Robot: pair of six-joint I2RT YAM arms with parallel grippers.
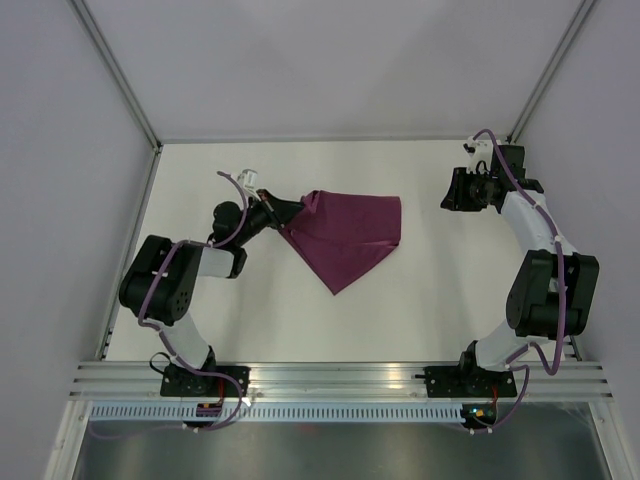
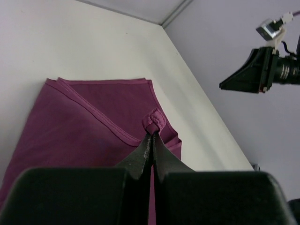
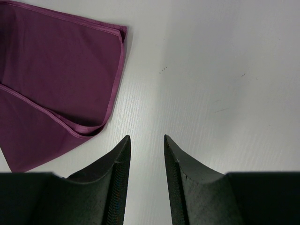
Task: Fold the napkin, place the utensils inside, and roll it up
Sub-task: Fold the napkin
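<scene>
On table: left gripper pinching napkin corner; right gripper spread, empty

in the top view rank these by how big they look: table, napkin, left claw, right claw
1. table, largest by far
2. napkin
3. left claw and right claw: both small dark shapes that look about alike, so no ranking between them

The left arm bends at its elbow and reaches far and rightward, the left gripper pinched tight on a corner of the napkin. The right arm arches toward the far right, and the right gripper points left with its jaws parted, apparently holding nothing.
</scene>
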